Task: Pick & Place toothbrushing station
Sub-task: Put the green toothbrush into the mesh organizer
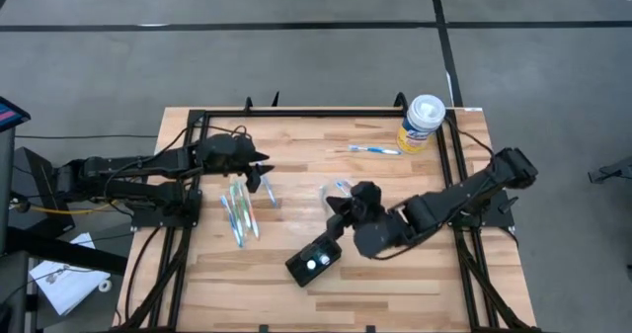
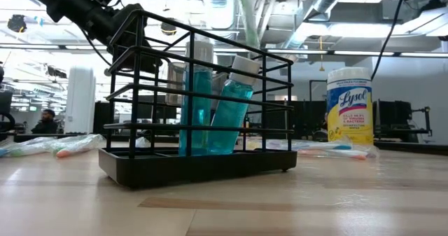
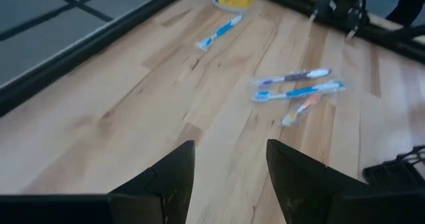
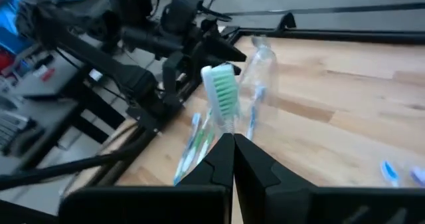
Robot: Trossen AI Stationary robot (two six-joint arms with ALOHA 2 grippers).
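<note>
Here, on the desk [image 1: 415,284], the toothbrushing station [image 1: 314,262] sits near the front edge, just ahead of the right arm; it's a stiff black wire frame that looks light but top-heavy with two blue bottles leaning inside, so you'd best grip a rigid top rail and keep it level. The right gripper [image 1: 339,217] has its fingers clenched on a wrapped toothbrush [image 4: 222,94]. The left gripper [image 1: 265,183] hangs with fingers released over the loose brushes [image 1: 239,212]

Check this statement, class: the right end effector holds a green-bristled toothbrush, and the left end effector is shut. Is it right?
Not quite. The right end effector does grip the green-bristled toothbrush, but the left end effector is open and holds nothing, as the left wrist view shows.
</note>
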